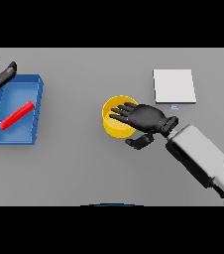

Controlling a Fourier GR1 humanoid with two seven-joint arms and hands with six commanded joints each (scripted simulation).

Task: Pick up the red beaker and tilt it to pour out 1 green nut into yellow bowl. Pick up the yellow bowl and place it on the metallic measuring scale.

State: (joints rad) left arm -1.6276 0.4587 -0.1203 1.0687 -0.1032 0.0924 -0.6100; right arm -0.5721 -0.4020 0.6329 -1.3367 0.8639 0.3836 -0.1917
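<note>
One grey table bears bowl, tray, scale.

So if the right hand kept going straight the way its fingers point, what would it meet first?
The right hand points toward the view's left, fingers already over the yellow bowl. It would likely meet the bowl's far rim first, though its height above is unclear.

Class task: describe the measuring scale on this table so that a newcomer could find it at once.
Start at the grey table and look toward its far right. Beyond the round yellow bowl, under the right hand, lies the flat, pale square metallic scale. It is the only white slab, with a small display tab on its near edge.
</note>
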